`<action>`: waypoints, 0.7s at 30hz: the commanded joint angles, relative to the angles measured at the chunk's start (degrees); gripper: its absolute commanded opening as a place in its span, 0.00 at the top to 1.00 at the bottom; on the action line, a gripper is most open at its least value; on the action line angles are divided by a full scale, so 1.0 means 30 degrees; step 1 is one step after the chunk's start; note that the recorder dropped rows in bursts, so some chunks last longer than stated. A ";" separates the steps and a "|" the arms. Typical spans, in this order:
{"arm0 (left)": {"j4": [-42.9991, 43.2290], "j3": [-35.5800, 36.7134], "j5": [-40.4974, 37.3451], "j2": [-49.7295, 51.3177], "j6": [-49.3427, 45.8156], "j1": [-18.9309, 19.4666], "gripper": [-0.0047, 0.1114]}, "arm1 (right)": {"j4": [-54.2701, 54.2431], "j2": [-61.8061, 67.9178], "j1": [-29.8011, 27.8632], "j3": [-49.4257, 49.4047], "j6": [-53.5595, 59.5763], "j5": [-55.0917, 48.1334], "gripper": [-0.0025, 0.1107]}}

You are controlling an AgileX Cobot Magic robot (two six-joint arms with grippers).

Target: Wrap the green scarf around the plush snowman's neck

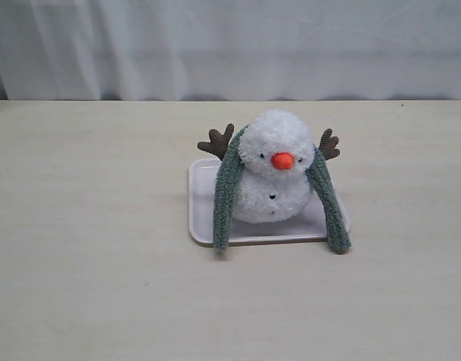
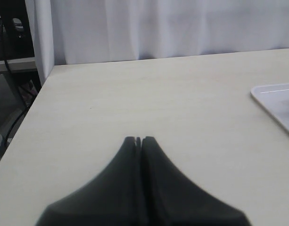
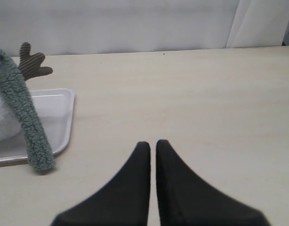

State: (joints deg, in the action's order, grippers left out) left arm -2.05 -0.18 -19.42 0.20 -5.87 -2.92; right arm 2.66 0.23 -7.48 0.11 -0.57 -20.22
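The plush snowman [image 1: 273, 169] sits upright on a white tray [image 1: 202, 207] in the middle of the table, facing the exterior camera. The green scarf [image 1: 225, 197] is draped behind its head, and both ends hang down the front sides onto the table, one at the left and one at the right [image 1: 332, 207]. Brown twig arms [image 1: 217, 142] stick out on each side. Neither gripper appears in the exterior view. My left gripper [image 2: 138, 139] is shut and empty over bare table. My right gripper [image 3: 152, 144] is shut with a thin slit, away from the scarf end [image 3: 33, 132].
A white curtain [image 1: 230, 45] hangs behind the table. The table's side edge [image 2: 33, 101] shows in the left wrist view, with dark equipment beyond it. A tray corner [image 2: 276, 101] lies at the side of that view.
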 commanded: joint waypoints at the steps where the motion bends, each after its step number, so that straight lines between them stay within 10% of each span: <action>1: -0.0057 0.0059 0.0300 -0.0067 -0.0027 -0.0136 0.96 | -0.0051 -0.0076 0.0854 -0.0037 0.0191 0.0179 0.94; 21: -0.0057 0.0059 0.0300 -0.0067 -0.0027 -0.0136 0.96 | -0.0296 -0.0076 0.0944 -0.0037 0.0191 0.0151 0.94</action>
State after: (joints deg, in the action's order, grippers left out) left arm -2.05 -0.18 -19.42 0.20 -5.87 -2.92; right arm 2.02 0.23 -4.94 0.11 -0.46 -20.22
